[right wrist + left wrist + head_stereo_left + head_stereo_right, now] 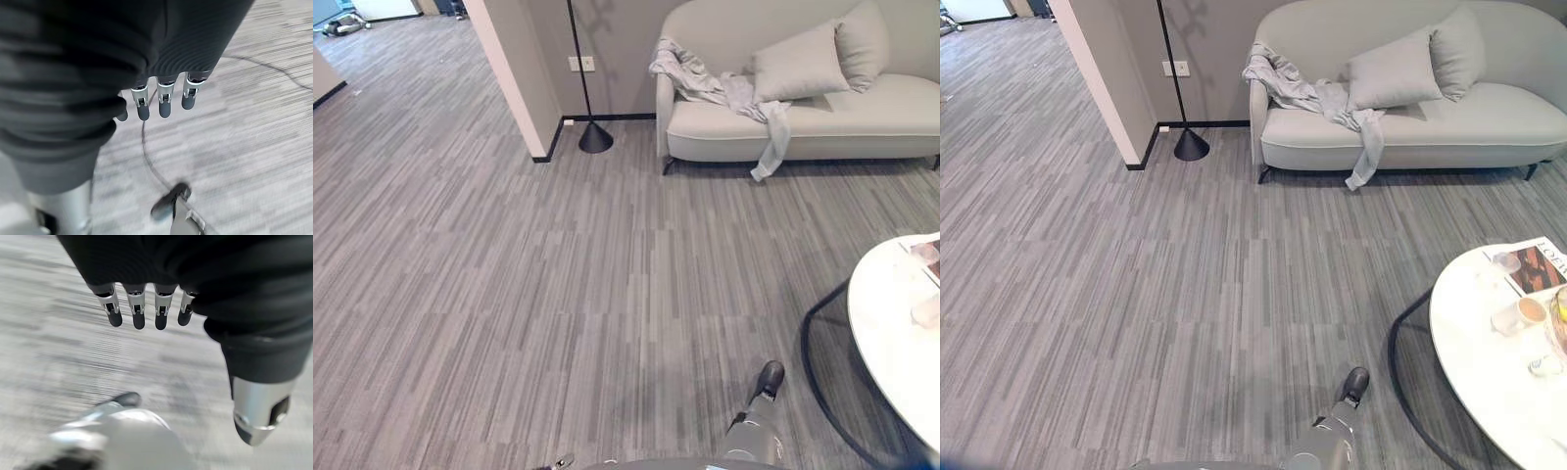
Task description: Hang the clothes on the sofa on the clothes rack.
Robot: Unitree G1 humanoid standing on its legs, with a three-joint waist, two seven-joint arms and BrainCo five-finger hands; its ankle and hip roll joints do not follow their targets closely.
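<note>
A: Hanging far ahead of both hands, the crumpled light-grey cloth garment (1317, 98) drapes over the pale grey upholstered sofa (1489, 122).

B: Left hand (146, 293) and right hand (161, 78): fingers loosely straight, empty. Soft, light cloth; gather the bunched middle.

Grey striped carpet floor (509, 294) carries a pale sofa (1410, 127) far ahead of the hands, a crumpled grey garment (1317, 98) draped over its seat and arm beside two cushions (1396, 70). A round white table (1489, 362) stands nearer.
</note>
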